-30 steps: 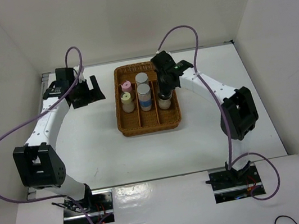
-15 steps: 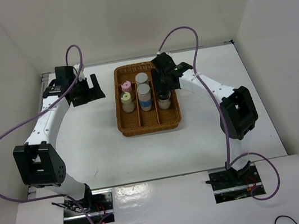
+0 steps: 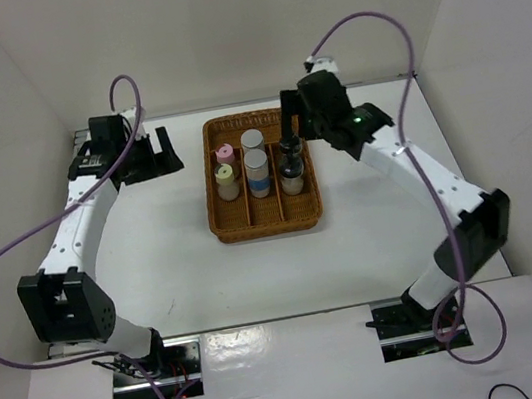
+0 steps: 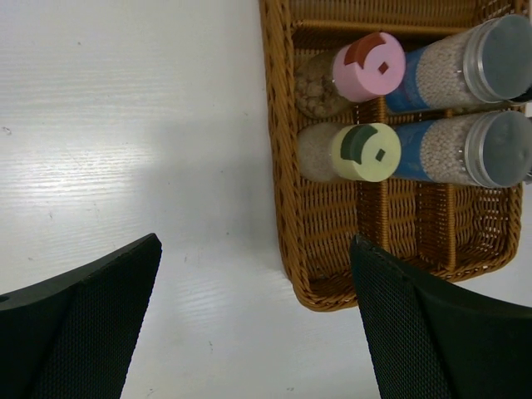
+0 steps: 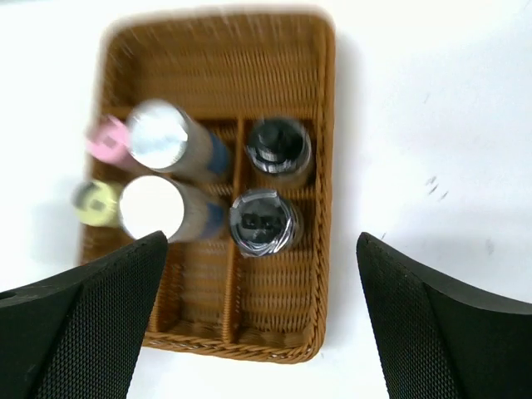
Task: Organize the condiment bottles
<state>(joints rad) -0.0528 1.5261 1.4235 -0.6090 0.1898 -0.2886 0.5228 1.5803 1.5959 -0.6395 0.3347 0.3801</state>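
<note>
A: Checking fingers first: left gripper [image 3: 164, 153] spread wide, holding nothing, over bare table [image 3: 172, 245] well left of the wicker tray [image 3: 269, 231].

B: Same for right gripper [image 3: 293, 124]: wide apart, empty, above tray's far right edge.

A: Bottle positions?

B: All upright inside tray. Left lane: pink-lidded jar [image 3: 224, 152], yellow-lidded jar [image 3: 226, 175]. Middle: silver-lidded jars [image 3: 253, 141]. Right: black-lidded jars [image 3: 290, 170]. Bare wicker in each lane's near half; white table around every rim.
</note>
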